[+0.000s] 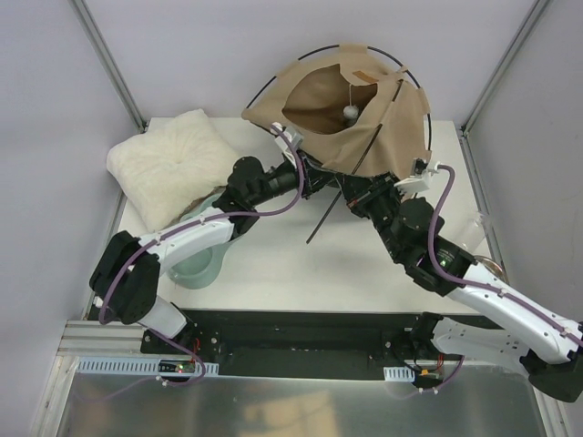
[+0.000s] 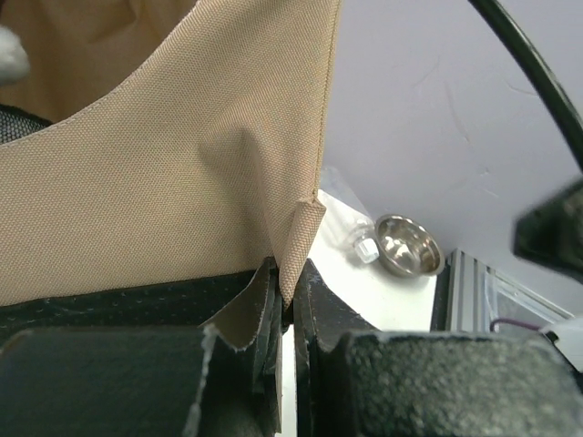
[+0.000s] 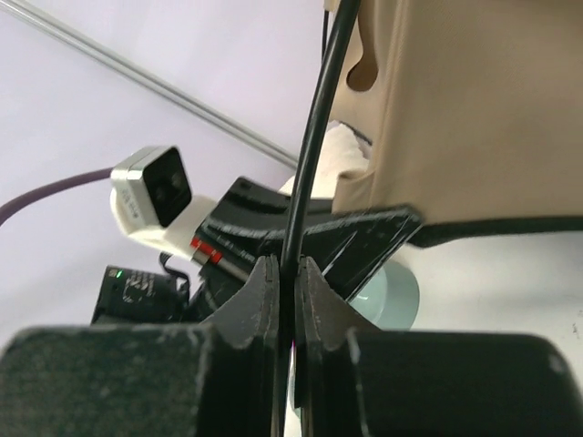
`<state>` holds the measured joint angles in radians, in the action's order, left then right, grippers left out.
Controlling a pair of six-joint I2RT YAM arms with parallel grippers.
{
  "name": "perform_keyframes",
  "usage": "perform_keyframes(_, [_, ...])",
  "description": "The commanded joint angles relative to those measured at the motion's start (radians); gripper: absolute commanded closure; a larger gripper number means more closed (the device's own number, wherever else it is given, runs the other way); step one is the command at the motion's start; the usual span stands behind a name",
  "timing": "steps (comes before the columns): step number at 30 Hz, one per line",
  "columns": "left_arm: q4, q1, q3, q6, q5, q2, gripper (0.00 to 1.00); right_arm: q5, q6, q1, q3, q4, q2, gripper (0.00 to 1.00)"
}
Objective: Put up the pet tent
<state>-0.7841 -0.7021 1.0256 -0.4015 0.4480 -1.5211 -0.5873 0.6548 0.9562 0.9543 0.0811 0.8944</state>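
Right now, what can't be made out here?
Top view: the pale green round bowl is mostly under the left arm; contents unseen.
Right wrist: the thin black pole in the right tool runs off the top edge; end unseen.
Left wrist: the small clear item beside the shiny metal bowl is too blurred to name.
Left wrist: the tan fabric pet tent blocks everything left of the left tool.
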Motion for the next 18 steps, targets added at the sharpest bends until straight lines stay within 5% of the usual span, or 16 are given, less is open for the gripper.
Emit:
perform_keyframes(1, [0.083, 0.001, -0.058, -0.003, 0.121, 0.104, 1.00, -0.172, -0.113, -0.046, 0.047, 0.204, -0.008, 1.00])
perform_keyframes(18, [0.345, 0.001, -0.133, -0.085, 0.057, 0.312, 1.00, -0.302, -0.058, -0.103, 0.090, 0.290, 0.113, 1.00])
